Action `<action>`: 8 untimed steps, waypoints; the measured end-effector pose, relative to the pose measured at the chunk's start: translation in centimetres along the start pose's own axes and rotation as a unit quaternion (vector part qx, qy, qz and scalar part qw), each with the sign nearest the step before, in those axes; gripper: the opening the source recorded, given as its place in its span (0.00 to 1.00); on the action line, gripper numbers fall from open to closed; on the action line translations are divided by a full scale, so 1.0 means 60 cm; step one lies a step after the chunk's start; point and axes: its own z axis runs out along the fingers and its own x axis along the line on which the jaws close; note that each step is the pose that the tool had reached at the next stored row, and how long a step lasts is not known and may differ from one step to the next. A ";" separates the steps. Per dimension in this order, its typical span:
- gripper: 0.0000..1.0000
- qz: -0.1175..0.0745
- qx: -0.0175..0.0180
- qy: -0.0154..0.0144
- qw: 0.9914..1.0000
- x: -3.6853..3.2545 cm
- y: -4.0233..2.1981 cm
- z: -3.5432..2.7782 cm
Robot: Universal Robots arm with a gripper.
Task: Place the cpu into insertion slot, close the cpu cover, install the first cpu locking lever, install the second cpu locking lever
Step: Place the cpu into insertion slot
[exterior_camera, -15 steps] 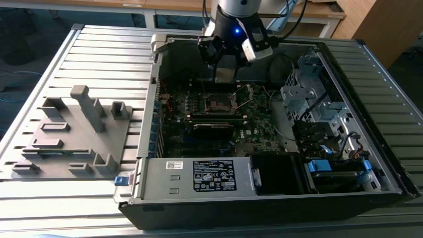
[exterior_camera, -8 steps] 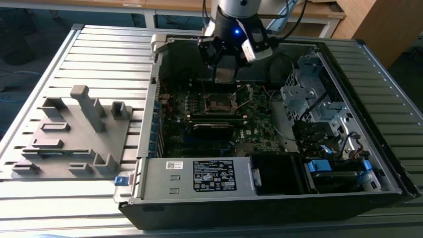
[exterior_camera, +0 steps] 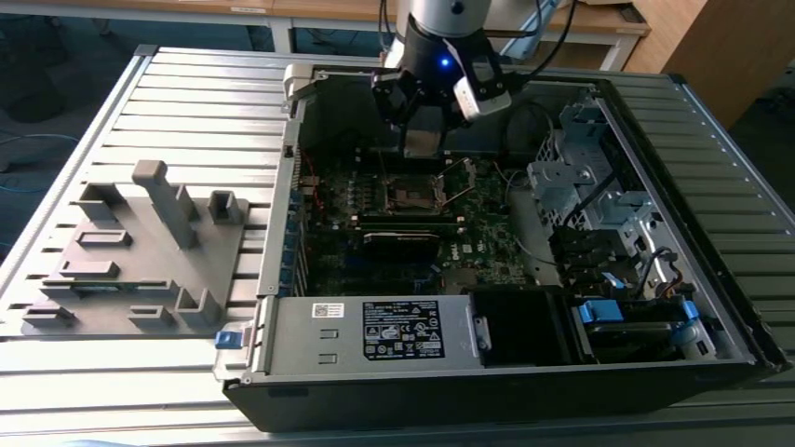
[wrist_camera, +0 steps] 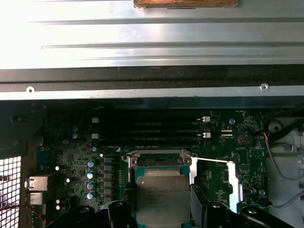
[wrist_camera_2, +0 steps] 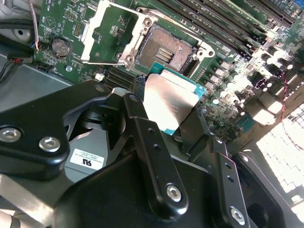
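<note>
Presently, item by item.

End effector (wrist_camera_2: 168,108): closed on the cpu (wrist_camera_2: 171,97), one black finger (wrist_camera_2: 142,126) on each of two opposite edges. Judged reason: an edge grip leaves the underside free to meet the socket.

Cpu: held clear of the board, metal lid towards the second wrist camera, green substrate showing at the rim. In the first wrist view the cpu (wrist_camera: 162,195) hangs just before the socket, not in it.

Insertion slot (wrist_camera_2: 167,49): holds nothing; its square contact field lies bare inside the silvery rim.

Cpu cover (wrist_camera_2: 91,35): swung open to one side of the slot on its hinge, window frame lying over the board. It probably stands so to leave the opening clear for the chip.

Computer case (exterior_camera: 497,400): lies on its side on the slatted worktop (exterior_camera: 186,102), side panel off. Contents: motherboard (exterior_camera: 372,256), labelled power supply (exterior_camera: 397,331), metal drive cage (exterior_camera: 584,177), loose cables.

Motherboard: carries long memory slots beside the socket, and a coin cell (wrist_camera_2: 60,46).

Grey fixture (exterior_camera: 137,247): stands on the worktop at the exterior view's left, close beside the case.
</note>
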 end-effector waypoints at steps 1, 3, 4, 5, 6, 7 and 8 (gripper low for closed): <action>0.54 0.000 0.000 0.000 1.000 0.000 0.000 0.001; 0.54 0.000 0.000 0.000 1.000 0.000 0.000 0.002; 0.54 0.000 0.000 0.000 1.000 0.000 0.000 0.003; 0.54 0.000 0.000 0.000 1.000 0.000 0.000 0.004; 0.54 0.000 0.000 0.000 1.000 0.000 0.000 0.004; 0.54 0.000 0.000 0.000 1.000 0.000 0.000 0.005; 0.54 0.000 0.000 0.000 1.000 0.000 -0.001 0.005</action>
